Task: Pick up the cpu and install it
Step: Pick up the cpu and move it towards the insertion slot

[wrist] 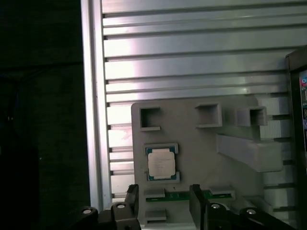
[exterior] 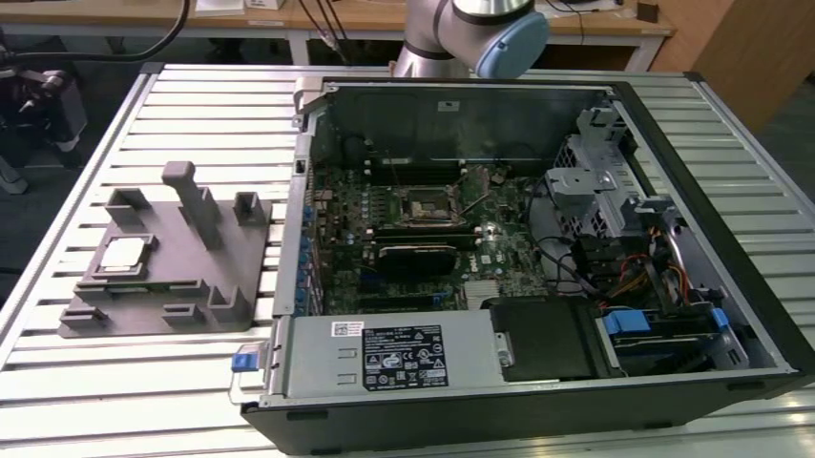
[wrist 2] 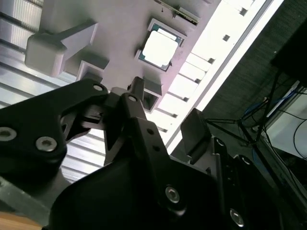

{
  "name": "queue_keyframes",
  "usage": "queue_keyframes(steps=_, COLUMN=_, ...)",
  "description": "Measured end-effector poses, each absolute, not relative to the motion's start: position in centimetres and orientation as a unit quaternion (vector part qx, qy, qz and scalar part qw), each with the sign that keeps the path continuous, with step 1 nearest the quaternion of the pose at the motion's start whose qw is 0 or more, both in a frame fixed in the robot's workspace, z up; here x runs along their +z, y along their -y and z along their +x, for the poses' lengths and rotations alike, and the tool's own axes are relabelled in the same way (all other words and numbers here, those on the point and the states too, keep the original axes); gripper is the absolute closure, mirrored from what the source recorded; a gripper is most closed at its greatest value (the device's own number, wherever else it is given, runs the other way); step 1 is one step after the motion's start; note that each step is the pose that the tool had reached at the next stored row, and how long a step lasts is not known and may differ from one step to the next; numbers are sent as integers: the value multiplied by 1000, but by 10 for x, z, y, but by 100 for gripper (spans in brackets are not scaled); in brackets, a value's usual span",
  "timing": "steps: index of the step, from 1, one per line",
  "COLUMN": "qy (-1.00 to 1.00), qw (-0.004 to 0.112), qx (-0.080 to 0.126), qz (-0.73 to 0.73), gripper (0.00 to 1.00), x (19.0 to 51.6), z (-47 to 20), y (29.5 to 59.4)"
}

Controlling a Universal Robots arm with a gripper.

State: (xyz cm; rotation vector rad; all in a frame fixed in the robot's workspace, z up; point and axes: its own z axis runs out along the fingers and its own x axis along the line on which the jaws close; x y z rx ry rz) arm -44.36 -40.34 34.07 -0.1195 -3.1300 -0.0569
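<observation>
The small flat square cpu with a pale silver metal top lay in a shallow recess of the grey plastic tray with upright posts; the tray sat on the slatted aluminium table at the exterior view's left, just beside the open black computer case and well apart from its motherboard socket. In the first wrist view the black two-fingered gripper hovered near the chip, spread wider than it and holding nothing. The chip looked light, thin and rigid; its smooth lid was probably slippery and its underside delicate; two opposite edges, pinched squarely and gently, seemed the safest hold.
</observation>
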Motion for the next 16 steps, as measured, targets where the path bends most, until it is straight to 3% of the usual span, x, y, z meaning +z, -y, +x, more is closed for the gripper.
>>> queue_keyframes(steps=1, qy=999, qw=4, qx=-18, qz=-38, gripper=42, x=340, z=-444, y=404)
queue_keyframes(steps=3, qy=999, qw=4, qx=-18, qz=-38, gripper=42, x=338, z=-444, y=404)
queue_keyframes(steps=4, qy=999, qw=4, qx=-18, qz=-38, gripper=36, x=337, z=-444, y=404)
queue_keyframes(steps=16, qy=999, qw=5, qx=-19, qz=-33, gripper=36, x=329, z=-444, y=408)
